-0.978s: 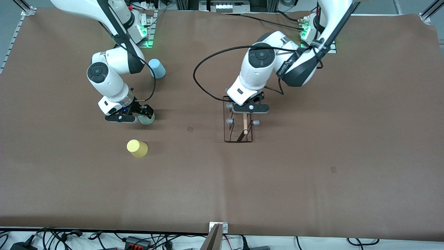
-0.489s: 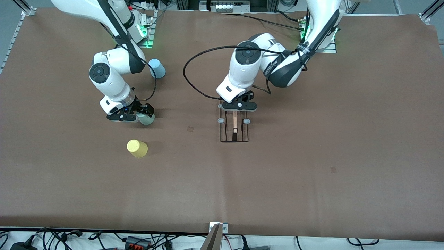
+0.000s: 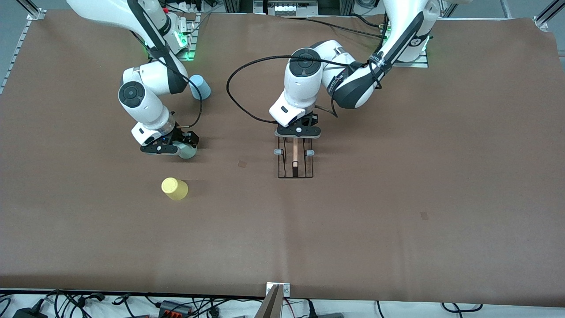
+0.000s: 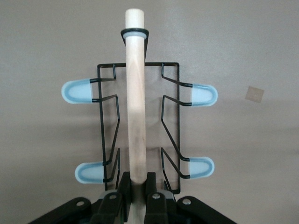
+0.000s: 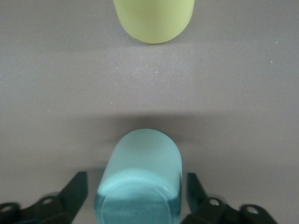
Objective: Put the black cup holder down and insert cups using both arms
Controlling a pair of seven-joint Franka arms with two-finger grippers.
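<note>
The black cup holder [image 3: 295, 167] stands upright mid-table, with its wooden rod [image 4: 135, 93] on top and pale blue prong tips. My left gripper [image 3: 296, 134] is shut on the rod's end, as the left wrist view [image 4: 137, 186] shows. I cannot tell whether the base touches the table. The mint green cup [image 3: 189, 153] stands on end between the open fingers [image 5: 77, 186] of my right gripper [image 3: 184, 145], with gaps on both sides. The yellow cup [image 3: 174, 188] lies nearer the front camera and shows in the right wrist view [image 5: 154, 18]. The light blue cup [image 3: 201, 87] stands by the right arm's elbow.
The brown table cover [image 3: 397, 176] has two small darker patches, one beside the holder [image 3: 242, 164] and one toward the left arm's end [image 3: 424, 215]. A black cable [image 3: 247, 75] loops from the left arm. Loose cables lie along the front edge [image 3: 88, 302].
My left gripper moved toward the right arm's end with the cup holder, which swung from tilted to upright. My right gripper shifted slightly at the mint green cup.
</note>
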